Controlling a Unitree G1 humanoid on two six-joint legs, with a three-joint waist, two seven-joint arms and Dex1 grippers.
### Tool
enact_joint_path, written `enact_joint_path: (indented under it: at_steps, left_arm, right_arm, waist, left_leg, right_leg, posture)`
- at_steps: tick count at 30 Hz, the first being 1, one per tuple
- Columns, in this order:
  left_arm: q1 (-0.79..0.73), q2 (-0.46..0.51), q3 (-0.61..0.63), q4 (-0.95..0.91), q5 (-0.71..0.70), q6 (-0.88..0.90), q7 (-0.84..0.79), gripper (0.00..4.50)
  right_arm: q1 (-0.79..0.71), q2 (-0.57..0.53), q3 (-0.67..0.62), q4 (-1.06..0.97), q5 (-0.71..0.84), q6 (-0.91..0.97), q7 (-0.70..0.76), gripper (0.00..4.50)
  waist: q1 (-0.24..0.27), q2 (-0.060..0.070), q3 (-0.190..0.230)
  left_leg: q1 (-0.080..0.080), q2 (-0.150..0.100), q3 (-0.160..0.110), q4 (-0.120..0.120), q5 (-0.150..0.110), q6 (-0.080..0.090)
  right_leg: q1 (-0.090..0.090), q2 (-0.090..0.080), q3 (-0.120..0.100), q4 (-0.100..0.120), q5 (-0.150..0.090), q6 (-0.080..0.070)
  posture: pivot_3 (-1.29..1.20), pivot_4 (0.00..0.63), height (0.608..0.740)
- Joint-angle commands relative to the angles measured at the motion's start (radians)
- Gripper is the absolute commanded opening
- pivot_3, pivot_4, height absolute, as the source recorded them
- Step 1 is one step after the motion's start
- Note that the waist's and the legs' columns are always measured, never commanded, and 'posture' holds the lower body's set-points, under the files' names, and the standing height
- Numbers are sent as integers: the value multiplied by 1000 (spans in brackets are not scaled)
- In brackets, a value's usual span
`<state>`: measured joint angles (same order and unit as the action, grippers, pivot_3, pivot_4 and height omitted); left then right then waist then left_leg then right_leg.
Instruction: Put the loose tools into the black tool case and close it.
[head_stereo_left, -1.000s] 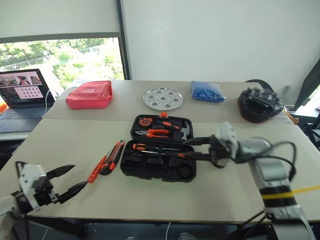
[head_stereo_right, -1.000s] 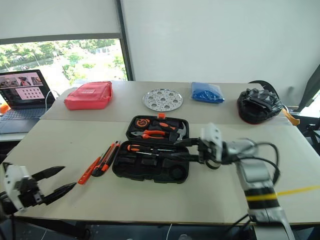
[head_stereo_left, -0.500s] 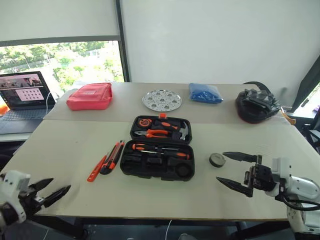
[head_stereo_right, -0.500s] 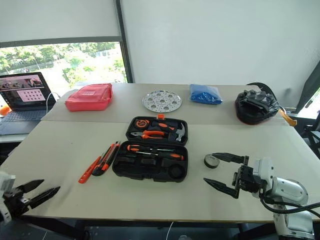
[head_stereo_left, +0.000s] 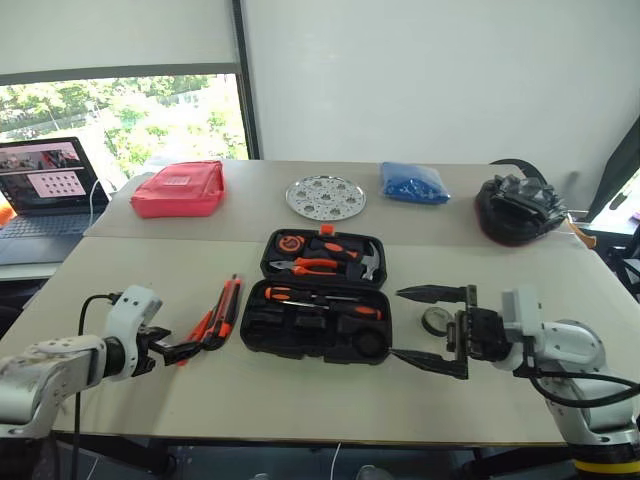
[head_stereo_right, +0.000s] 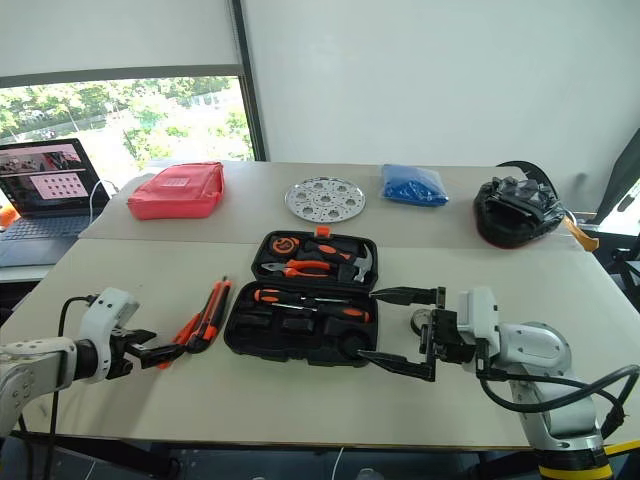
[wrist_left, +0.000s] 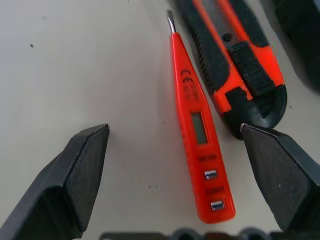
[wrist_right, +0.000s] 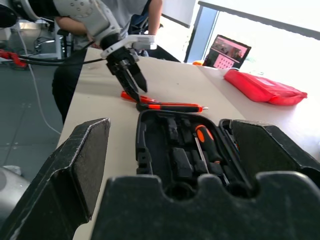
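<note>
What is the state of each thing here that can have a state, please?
black tool case: open, lid back
left claw: open, empty, astride the slim orange tool
right claw: open, empty
utility knife: on the table, not in the case
small dark tape roll: on the table, outside the case
laptop: open, screen on

Bare worktop (head_stereo_left: 120, 275) lies left of the slim orange tool (wrist_left: 200, 131), which sits just beside the utility knife (wrist_left: 235, 60); right of the open black tool case (head_stereo_left: 318, 320), the small dark tape roll (head_stereo_left: 437, 320) blocks the way
</note>
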<state>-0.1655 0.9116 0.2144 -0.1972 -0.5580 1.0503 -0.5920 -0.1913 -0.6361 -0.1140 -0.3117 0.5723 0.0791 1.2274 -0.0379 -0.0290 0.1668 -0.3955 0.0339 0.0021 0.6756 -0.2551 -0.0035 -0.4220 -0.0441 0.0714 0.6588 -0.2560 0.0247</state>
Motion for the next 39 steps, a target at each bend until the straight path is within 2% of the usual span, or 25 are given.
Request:
enact_joint_path:
  at_steps: [1,4,5,7,11,13,17,21,23,26,28,31,35,39]
  left_arm:
    - [-12,4,-39,12,40,-5,0,4242]
    - [-26,-12,-60,16,50,-15,-10,3686]
    - [-29,-14,-62,19,55,-21,-13,3105]
    - [-30,-16,-61,30,62,-34,-23,2603]
    - [-10,-1,-32,61,64,-66,-58,1081]
    - [8,30,3,91,73,-94,-85,467]
    - [25,91,82,162,73,-218,-194,446]
    - [12,114,132,192,32,-517,-481,446]
    - [-25,126,103,195,19,-595,-603,446]
    - [-153,119,-28,226,70,-681,-726,446]
    - [-290,66,-165,280,168,-812,-801,446]
    - [-453,-29,-304,402,279,-949,-855,446]
    - [-634,-171,-428,605,410,-1111,-859,446]
    - [-742,-245,-498,770,507,-1214,-862,446]
  right_arm:
    - [-26,-11,-3,-39,10,8,-27,4497]
    - [-23,-15,-2,-37,9,4,-28,4500]
    - [-21,-16,-3,-37,9,3,-28,4500]
    - [-17,-20,-5,-37,10,2,-29,4500]
    - [-9,-26,-10,-37,12,3,-34,4500]
    - [5,-34,-15,-41,15,5,-33,4500]
    - [41,-51,-31,-49,22,6,-32,4500]
    - [69,-77,-56,-51,32,11,-29,4500]
    - [84,-91,-71,-49,32,12,-26,4500]
    - [100,-104,-86,-46,33,18,-33,4500]
    - [116,-107,-92,-47,29,19,-35,4500]
    - [138,-105,-92,-56,22,16,-42,4500]
    - [173,-96,-95,-86,21,20,-67,4500]
    - [202,-91,-102,-117,22,24,-98,4500]
  waist:
    - [0,0,0]
    - [0,0,0]
    - [0,0,0]
    - [0,0,0]
    - [1,0,0]
    - [1,0,0]
    - [-6,0,0]
    - [-2,-2,1]
    - [9,-2,1]
    - [25,-2,1]
    - [35,-2,1]
    - [45,-2,1]
    - [41,-3,1]
    - [28,-3,1]
  left_leg:
    - [1,0,0,0,0,0]
    - [2,0,1,1,0,0]
    - [2,0,1,1,0,0]
    - [3,0,2,1,0,0]
    - [3,-1,2,1,0,0]
    - [3,-1,2,1,0,0]
    - [2,0,2,0,0,0]
    - [2,0,4,1,0,0]
    - [2,0,7,1,0,0]
    - [1,0,8,2,0,0]
    - [0,-1,7,3,0,0]
    - [-1,-1,7,5,1,0]
    - [-4,-1,7,6,0,0]
    - [-6,-1,6,6,0,1]
  right_leg:
    - [1,0,0,0,0,0]
    - [1,0,0,2,0,0]
    - [2,0,0,2,0,0]
    - [2,0,0,2,0,0]
    - [2,0,0,2,0,0]
    - [2,0,0,2,0,0]
    - [1,1,0,2,0,0]
    - [1,0,-1,2,0,0]
    - [1,-1,-1,2,0,0]
    - [2,0,-1,1,0,0]
    - [2,0,-1,1,0,0]
    - [3,1,-1,0,0,1]
    - [1,1,-1,-1,1,2]
    - [0,2,-1,-2,1,2]
  posture:
    - [0,150,740]
    - [0,150,740]
    - [0,150,740]
    - [0,150,740]
    - [0,150,740]
    - [0,150,740]
    - [0,150,740]
    - [0,150,740]
    - [0,150,740]
    - [0,150,740]
    - [0,150,740]
    - [0,150,740]
    - [0,150,740]
    - [0,150,740]
